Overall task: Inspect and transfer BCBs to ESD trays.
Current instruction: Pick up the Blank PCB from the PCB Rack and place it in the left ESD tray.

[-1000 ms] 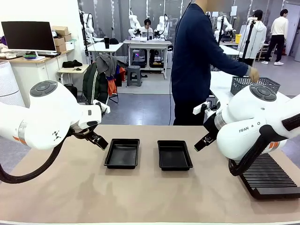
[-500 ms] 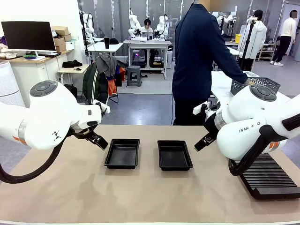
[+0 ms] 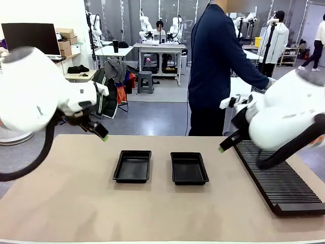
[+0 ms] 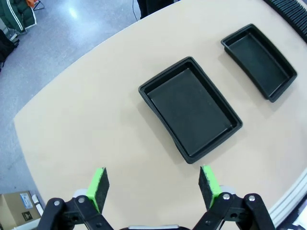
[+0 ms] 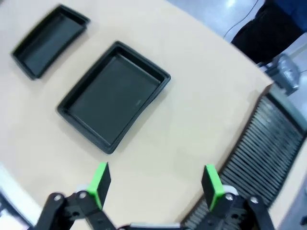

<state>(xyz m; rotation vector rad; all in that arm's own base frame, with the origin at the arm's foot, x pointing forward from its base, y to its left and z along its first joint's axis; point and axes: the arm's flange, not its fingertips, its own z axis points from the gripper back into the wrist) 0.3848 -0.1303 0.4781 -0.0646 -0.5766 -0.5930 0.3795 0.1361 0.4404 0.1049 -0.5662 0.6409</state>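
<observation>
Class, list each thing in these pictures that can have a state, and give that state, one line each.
Left gripper: open, empty, above the table.
Right gripper: open, empty, above the table.
Left ESD tray: empty, flat on the table.
Right ESD tray: empty, flat on the table.
Slotted rack: no boards in its visible slots.

The left arm comes in from the left side with its wrist bent downward. The left gripper hangs in the air, its green-padded fingers wide apart and holding nothing. The right arm mirrors this pose. The right gripper also points down and inward, spread and empty.
</observation>
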